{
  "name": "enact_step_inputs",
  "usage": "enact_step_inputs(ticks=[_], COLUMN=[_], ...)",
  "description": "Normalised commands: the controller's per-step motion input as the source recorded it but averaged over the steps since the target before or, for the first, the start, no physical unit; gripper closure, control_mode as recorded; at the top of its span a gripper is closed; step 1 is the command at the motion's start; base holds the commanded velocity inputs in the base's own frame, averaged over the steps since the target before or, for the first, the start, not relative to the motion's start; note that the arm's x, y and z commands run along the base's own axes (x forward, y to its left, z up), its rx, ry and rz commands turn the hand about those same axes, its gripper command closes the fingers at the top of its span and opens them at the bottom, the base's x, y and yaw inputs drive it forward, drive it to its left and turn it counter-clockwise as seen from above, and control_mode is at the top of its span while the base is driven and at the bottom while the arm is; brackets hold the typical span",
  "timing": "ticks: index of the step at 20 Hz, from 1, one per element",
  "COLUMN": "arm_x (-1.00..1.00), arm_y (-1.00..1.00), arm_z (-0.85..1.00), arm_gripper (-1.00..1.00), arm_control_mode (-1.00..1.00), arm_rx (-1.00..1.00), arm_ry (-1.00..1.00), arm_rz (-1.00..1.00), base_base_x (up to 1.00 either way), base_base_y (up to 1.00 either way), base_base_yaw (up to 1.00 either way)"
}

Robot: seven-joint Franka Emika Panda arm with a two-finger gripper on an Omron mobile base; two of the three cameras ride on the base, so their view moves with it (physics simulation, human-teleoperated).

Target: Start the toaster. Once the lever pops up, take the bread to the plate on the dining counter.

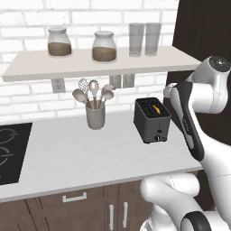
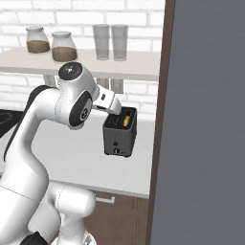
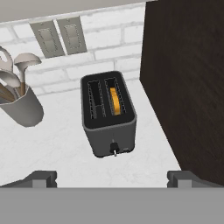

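Observation:
The black toaster (image 1: 152, 122) (image 2: 119, 135) (image 3: 108, 118) stands on the white kitchen counter (image 1: 67, 153) beside a dark cabinet wall. A golden slice of bread (image 3: 115, 101) (image 1: 156, 108) (image 2: 126, 120) sits down in its right-hand slot; the left-hand slot is empty. A small round knob (image 3: 114, 147) shows low on the front face. My gripper (image 3: 113, 178) hovers above and in front of the toaster, open wide, with nothing between its fingertips (image 3: 43, 177). The plate and the dining counter are out of view.
A grey utensil cup (image 1: 95, 115) (image 3: 22, 107) stands left of the toaster. Above hangs a shelf (image 1: 99, 63) with jars and glasses. A black cooktop (image 1: 9, 151) lies at the far left. The tall dark cabinet (image 3: 188, 87) (image 2: 206, 119) rises close on the toaster's right.

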Motion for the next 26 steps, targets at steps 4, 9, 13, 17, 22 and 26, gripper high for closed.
enact_step_inputs(ticks=[4, 9, 13, 17, 22, 26], arm_x=[0.00, 0.00, 0.00, 0.00, 0.00, 0.00], arm_y=[0.00, 0.00, 0.00, 0.00, 0.00, 0.00], arm_z=[0.00, 0.00, 0.00, 0.00, 0.00, 0.00], arm_gripper=[-1.00, -1.00, -1.00, -1.00, -1.00, -1.00], arm_control_mode=[-1.00, -1.00, -1.00, -1.00, -1.00, -1.00], arm_rx=[0.00, 0.00, 0.00, 0.00, 0.00, 0.00], arm_ry=[0.00, 0.00, 0.00, 0.00, 0.00, 0.00], arm_rz=[0.00, 0.00, 0.00, 0.00, 0.00, 0.00], base_base_x=[0.00, 0.00, 0.00, 0.00, 0.00, 0.00], base_base_y=[0.00, 0.00, 0.00, 0.00, 0.00, 0.00], base_base_yaw=[0.00, 0.00, 0.00, 0.00, 0.00, 0.00])
